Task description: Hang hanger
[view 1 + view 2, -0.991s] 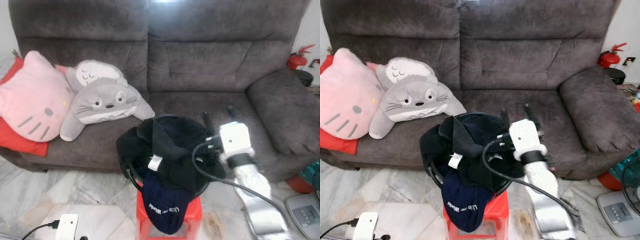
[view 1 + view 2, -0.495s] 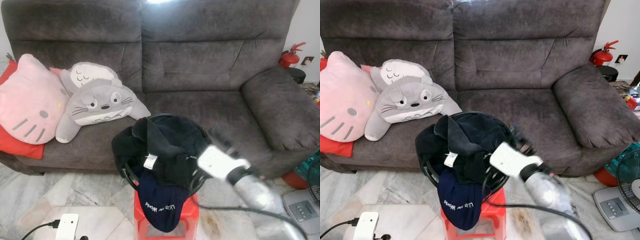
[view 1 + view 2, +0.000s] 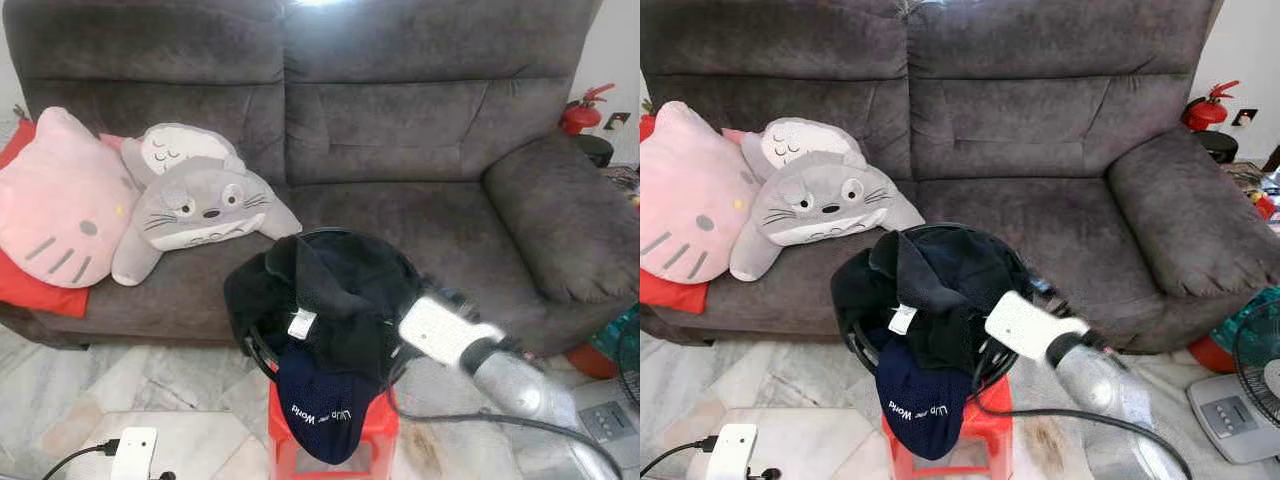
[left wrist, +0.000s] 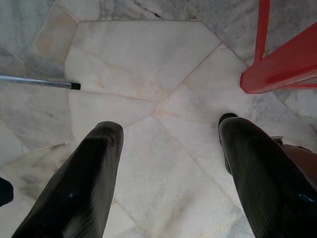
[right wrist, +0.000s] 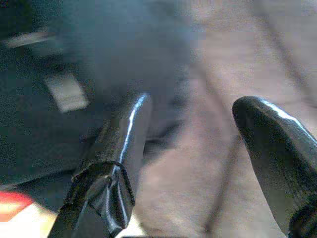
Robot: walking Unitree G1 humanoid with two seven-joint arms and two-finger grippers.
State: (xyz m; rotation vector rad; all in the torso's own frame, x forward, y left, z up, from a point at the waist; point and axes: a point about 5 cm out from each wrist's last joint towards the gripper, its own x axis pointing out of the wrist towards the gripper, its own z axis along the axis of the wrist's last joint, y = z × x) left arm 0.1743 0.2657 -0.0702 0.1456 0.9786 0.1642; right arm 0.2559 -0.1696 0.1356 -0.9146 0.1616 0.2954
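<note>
A round black basket (image 3: 256, 350) heaped with dark clothes (image 3: 335, 285) stands on a red stool (image 3: 378, 430) in front of the sofa. A navy garment with white lettering (image 3: 320, 410) hangs over the basket's front. I can make out no hanger in the pile. My right arm (image 3: 445, 335) reaches in from the right, its wrist box at the basket's right rim. In the blurred right wrist view the right gripper (image 5: 193, 119) is open, with nothing between its fingers, pointing at dark fabric. My left gripper (image 4: 168, 129) hangs open over the marble floor beside the stool's leg (image 4: 277, 64).
A grey sofa (image 3: 420, 130) carries a pink cat cushion (image 3: 55, 200) and a grey plush (image 3: 200, 205) on its left seat. A fire extinguisher (image 3: 580, 112) stands at the far right and a fan (image 3: 1260, 370) at the right. My left arm's white wrist box is held above the floor.
My right arm came down from an upright pose over the sofa seat and now lies low, pointing left at the basket. The camera shifted slightly; the clothes stay put.
</note>
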